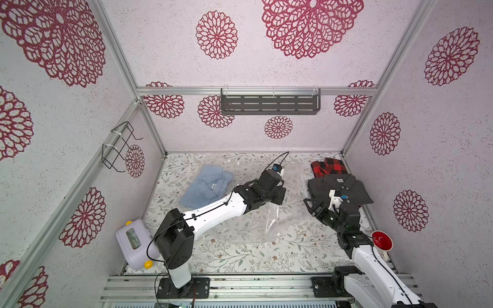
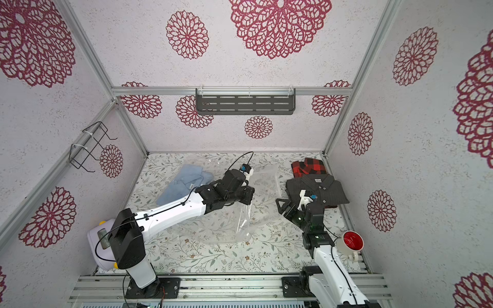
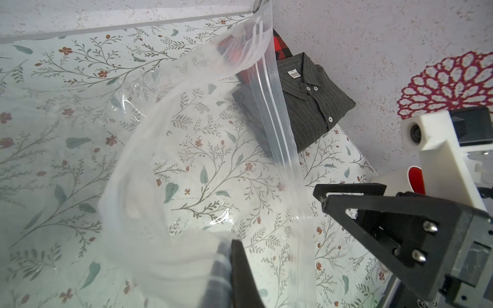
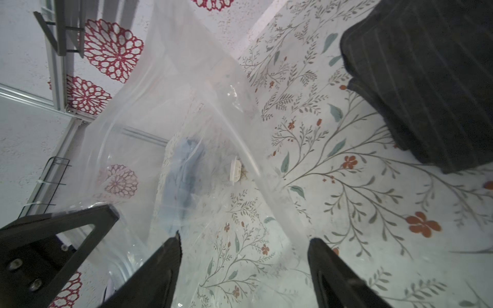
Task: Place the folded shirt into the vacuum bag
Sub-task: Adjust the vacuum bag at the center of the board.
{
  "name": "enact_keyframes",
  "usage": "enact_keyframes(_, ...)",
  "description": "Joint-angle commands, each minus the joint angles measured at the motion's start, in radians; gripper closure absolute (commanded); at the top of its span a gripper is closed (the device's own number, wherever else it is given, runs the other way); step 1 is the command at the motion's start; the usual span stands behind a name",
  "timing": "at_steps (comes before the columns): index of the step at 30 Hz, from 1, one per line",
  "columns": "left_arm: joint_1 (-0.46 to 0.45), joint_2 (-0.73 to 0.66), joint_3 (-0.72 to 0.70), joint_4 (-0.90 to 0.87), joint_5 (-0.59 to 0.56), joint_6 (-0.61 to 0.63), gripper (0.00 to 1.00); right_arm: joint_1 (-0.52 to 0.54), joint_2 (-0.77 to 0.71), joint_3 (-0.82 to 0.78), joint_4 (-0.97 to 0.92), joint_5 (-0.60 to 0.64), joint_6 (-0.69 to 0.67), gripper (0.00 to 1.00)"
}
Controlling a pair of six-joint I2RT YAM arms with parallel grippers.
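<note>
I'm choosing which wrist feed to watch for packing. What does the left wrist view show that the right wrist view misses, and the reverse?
Left wrist only: collar and buttons of the dark shirt, the plaid shirt, the zip strip, the red-lined cup. Right wrist only: the blue shirt seen through the film, the white valve, the wire rack. Both: the vacuum bag, the dark shirt's body, the floral table.
</note>
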Motion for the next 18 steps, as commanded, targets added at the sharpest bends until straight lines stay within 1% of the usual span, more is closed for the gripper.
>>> enact_keyframes(1,0.016,-0.008,-0.024,0.008,-0.016,-0.006,1.0,-0.033,0.019,0.011,-0.035,-0.048,-0.07,0.21)
enact_keyframes(5,0.031,-0.024,-0.049,0.021,-0.011,-0.007,1.0,-0.04,0.108,-0.009,0.022,-0.064,-0.08,0.23)
enact_keyframes(7,0.037,-0.028,-0.059,0.025,-0.008,-0.007,1.0,-0.039,0.162,-0.024,0.079,-0.09,-0.073,0.26)
enact_keyframes(10,0.048,-0.034,-0.073,0.038,-0.007,-0.006,1.0,-0.03,0.246,-0.033,0.16,-0.13,-0.063,0.36)
enact_keyframes(13,0.058,-0.038,-0.086,0.044,-0.007,-0.011,1.0,-0.015,0.324,-0.03,0.244,-0.152,-0.046,0.56)
enact_keyframes(16,0.07,-0.047,-0.095,0.036,-0.027,-0.022,1.0,0.012,0.413,-0.014,0.331,-0.161,-0.02,0.8)
enact_keyframes(18,0.089,-0.057,-0.101,0.017,-0.048,-0.037,1.0,0.038,0.478,0.004,0.391,-0.162,0.0,0.91)
